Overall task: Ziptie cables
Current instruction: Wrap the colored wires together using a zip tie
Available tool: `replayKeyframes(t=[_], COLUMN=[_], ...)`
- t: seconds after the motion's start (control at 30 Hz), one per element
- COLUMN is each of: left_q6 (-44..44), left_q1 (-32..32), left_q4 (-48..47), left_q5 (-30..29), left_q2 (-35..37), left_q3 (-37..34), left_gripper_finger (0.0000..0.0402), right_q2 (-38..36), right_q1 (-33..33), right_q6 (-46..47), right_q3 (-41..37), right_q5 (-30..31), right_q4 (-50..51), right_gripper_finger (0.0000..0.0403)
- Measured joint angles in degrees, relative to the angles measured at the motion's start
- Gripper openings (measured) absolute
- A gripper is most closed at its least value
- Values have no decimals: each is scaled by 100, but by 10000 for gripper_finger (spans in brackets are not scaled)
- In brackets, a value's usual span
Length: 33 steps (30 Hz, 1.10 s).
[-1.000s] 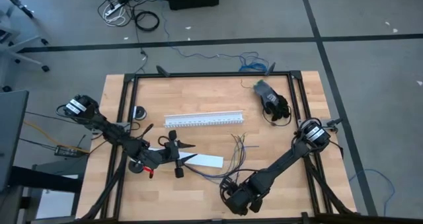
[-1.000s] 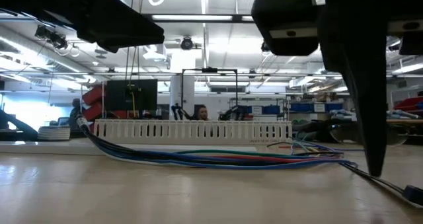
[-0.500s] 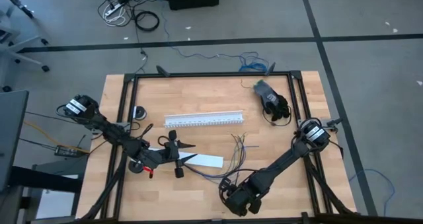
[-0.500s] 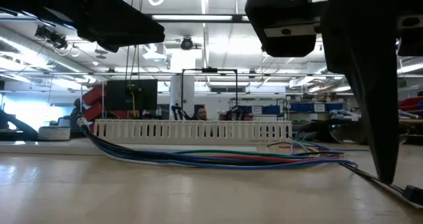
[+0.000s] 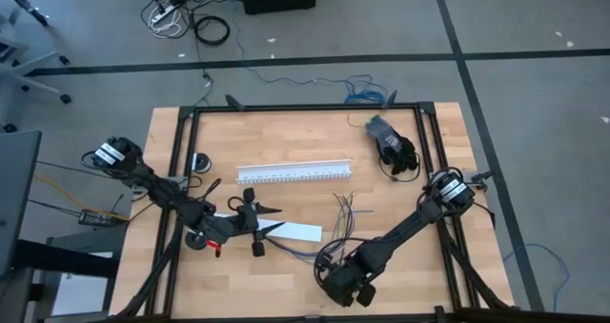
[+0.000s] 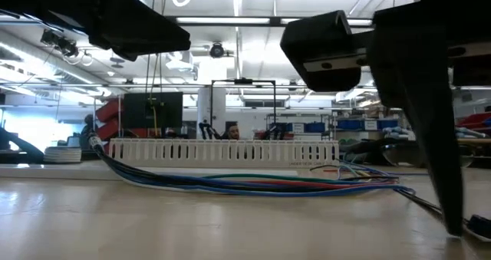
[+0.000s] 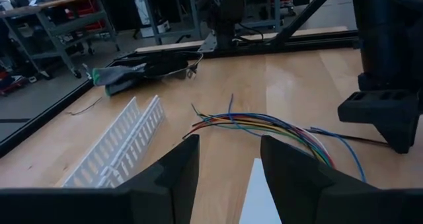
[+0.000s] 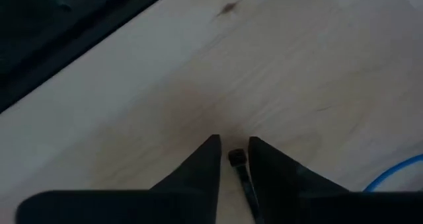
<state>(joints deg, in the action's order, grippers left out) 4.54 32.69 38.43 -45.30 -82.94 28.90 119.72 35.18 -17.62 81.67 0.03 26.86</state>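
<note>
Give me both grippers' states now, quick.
Left gripper: open, holding nothing, hovering near the cables.
Right gripper: fingers down at the table either side of the ziptie's head; grip cannot be told.

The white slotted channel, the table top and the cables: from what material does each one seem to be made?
The white slotted channel looks like matte moulded plastic: thin even walls with regular slots. The table top seems to be pale wood with a smooth finish, showing grain and plank seams. The cables look like thin wires in coloured, slightly glossy plastic insulation; the metal inside cannot be seen.
</note>
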Motion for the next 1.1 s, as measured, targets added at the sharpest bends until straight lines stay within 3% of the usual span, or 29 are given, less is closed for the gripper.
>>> replayKeyframes(t=[0.13,0.33,0.5,0.77,0.87,1.1], left_q6=[0,0,0,-109,-109,-131], left_q1=[0,0,0,7,7,7], left_q4=[-32,-41,-41,-14,-15,78], left_q5=[0,2,2,-4,2,50], left_q2=[0,0,0,0,0,0], left_q3=[1,1,1,1,1,1], left_gripper_finger=[156,156,156,156,156,156], right_q2=[0,2,28,9,2,15], right_q1=[-16,-72,-102,-122,-118,-139], right_q6=[-3,-27,-23,539,1003,756], right_q3=[-2,70,629,1767,1740,1484], right_q5=[-21,15,239,729,490,398], right_q4=[129,113,389,1874,2216,1917], right_gripper_finger=[10,2,0,0,0,30])
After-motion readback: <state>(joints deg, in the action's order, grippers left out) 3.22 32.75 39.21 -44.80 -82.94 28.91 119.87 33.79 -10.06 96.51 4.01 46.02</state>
